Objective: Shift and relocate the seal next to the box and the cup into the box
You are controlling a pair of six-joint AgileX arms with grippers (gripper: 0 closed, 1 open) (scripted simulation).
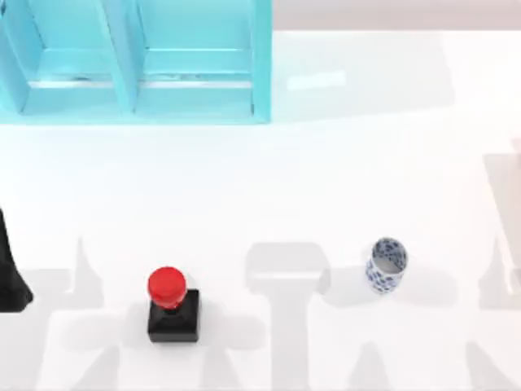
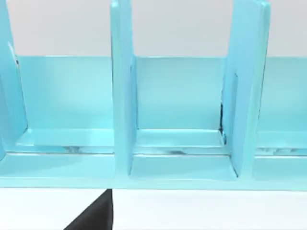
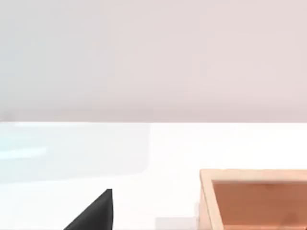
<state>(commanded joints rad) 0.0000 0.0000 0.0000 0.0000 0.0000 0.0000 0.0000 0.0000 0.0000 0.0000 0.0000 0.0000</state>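
White tabletop (image 1: 326, 179) carries, from left to right: a turquoise shelf unit (image 1: 138, 61) at the back left, my left arm (image 1: 10, 273) parked at the left edge (finger state cannot be told), the seal (image 1: 172, 305) upright near the front, the cup (image 1: 386, 265) well apart. A wooden box (image 3: 254, 199) appears in the right wrist view.

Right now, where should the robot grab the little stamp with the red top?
Probably the red knob of the seal, coming straight down from above. The seal stands upright on the table with bare space all round, and the round knob looks narrower than the black square base, so it should fit a tool better.
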